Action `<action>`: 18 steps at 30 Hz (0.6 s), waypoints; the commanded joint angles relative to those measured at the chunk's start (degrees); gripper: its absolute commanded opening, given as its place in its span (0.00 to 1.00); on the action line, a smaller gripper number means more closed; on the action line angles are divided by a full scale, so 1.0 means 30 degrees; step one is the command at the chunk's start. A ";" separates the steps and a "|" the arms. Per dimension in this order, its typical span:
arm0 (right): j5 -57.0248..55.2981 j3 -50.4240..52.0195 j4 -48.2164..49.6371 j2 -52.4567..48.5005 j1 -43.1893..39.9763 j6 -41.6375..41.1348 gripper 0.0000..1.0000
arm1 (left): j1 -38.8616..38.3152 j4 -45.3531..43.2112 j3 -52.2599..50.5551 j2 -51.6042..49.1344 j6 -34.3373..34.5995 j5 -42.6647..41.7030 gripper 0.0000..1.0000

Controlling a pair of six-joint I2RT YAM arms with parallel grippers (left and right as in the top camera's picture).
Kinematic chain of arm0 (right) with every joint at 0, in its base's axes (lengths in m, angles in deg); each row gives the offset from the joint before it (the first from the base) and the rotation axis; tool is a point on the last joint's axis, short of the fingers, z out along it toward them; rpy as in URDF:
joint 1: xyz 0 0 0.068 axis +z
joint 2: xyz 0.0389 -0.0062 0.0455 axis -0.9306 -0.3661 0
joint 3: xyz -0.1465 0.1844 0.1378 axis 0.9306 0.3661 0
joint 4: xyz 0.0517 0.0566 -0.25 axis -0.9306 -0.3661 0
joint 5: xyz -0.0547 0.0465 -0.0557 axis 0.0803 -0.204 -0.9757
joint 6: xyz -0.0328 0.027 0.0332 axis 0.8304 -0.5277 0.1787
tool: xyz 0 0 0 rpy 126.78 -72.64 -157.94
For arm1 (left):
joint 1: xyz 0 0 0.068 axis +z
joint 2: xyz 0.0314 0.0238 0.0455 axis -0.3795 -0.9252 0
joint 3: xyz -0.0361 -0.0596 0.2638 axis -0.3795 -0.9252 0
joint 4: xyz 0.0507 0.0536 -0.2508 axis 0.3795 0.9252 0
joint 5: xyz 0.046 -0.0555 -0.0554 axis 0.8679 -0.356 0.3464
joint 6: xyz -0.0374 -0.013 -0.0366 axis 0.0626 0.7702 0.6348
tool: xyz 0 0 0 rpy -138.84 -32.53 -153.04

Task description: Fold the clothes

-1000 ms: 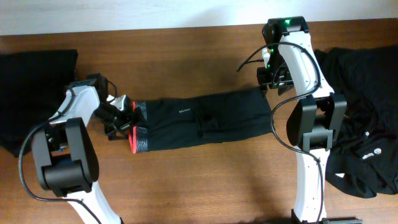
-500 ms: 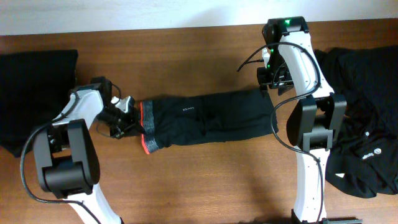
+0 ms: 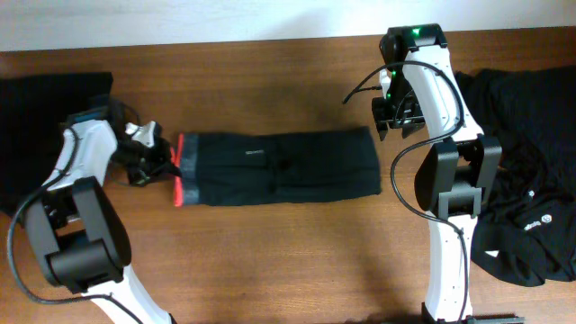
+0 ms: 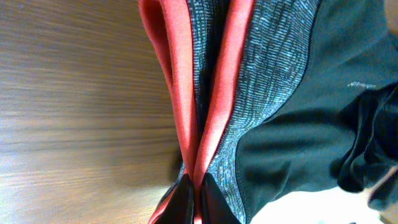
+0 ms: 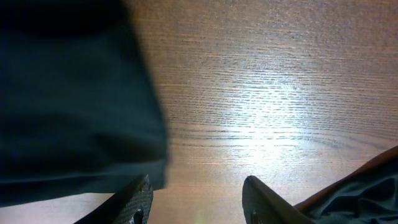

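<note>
Trousers [image 3: 279, 168] lie folded in a flat black strip across the middle of the bench [image 3: 270, 261], with the red-edged grey waistband [image 4: 249, 81] at the left end. Left fingers [image 4: 181, 200] are pinched tight on the waistband's edge. Right fingers [image 5: 135, 198] stand wide apart by the strip's right end, gripping nothing. More black clothes [image 3: 526, 171] are heaped at the right; a dark stack [image 3: 45, 108] sits far left
</note>
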 commanded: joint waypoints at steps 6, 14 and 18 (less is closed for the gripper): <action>0.1064 -0.0765 -0.0007 0.0794 -0.1217 0.0036 0.51 | 0.2623 0.2047 0.5705 0.2244 -0.0692 0.1974 0.01; 0.1209 -0.0765 -0.0007 0.0794 -0.1392 0.0182 0.51 | 0.1377 0.3781 0.7839 0.2244 -0.0685 0.1093 0.00; 0.1209 -0.0765 -0.0080 0.0794 -0.1392 0.0182 0.51 | -0.0168 0.4328 0.7854 0.2244 -0.0678 0.1100 0.00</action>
